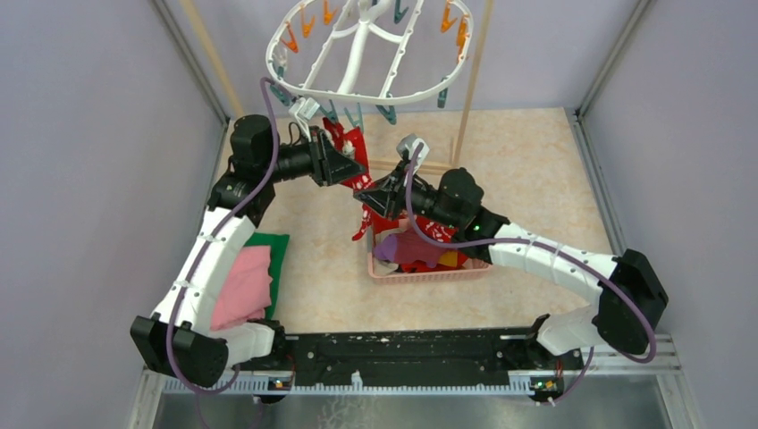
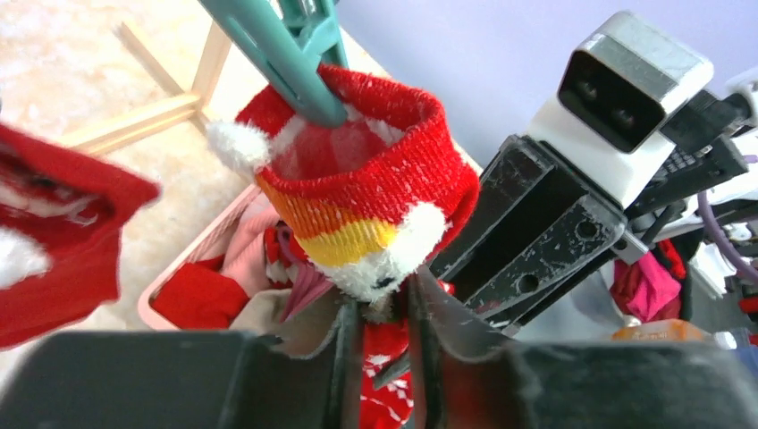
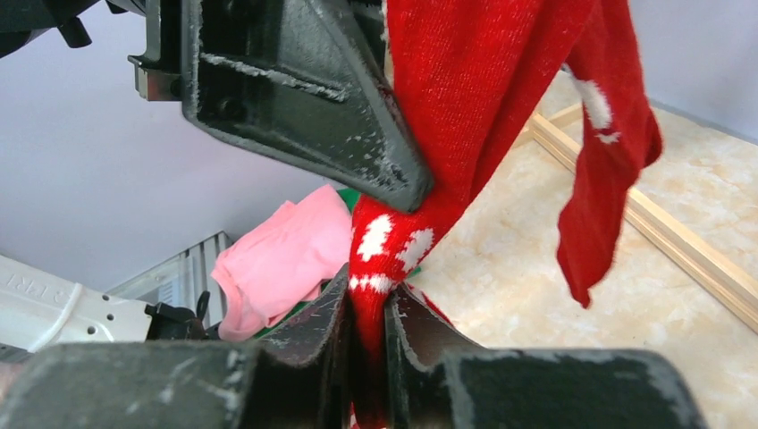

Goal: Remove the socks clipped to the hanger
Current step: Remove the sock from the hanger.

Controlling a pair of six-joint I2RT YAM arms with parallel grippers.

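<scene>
Where the hanger (image 1: 366, 49) hangs above the worktop's (image 1: 536, 161) far edge, a teal clip (image 2: 295, 63) grips the cuff of a red sock (image 2: 357, 179). The left claw (image 2: 384, 331) is pinched on that sock just under the cuff, and the right claw (image 3: 366, 313) is clamped on its white-patterned lower part. Bare surface shows toward the right edge. Mid-worktop, a pink basket (image 1: 429, 273) holds more socks (image 1: 416, 250), red, purple and pink. A folded pink cloth (image 1: 243, 286) lies on a green cloth (image 1: 279, 246) by the left edge
</scene>
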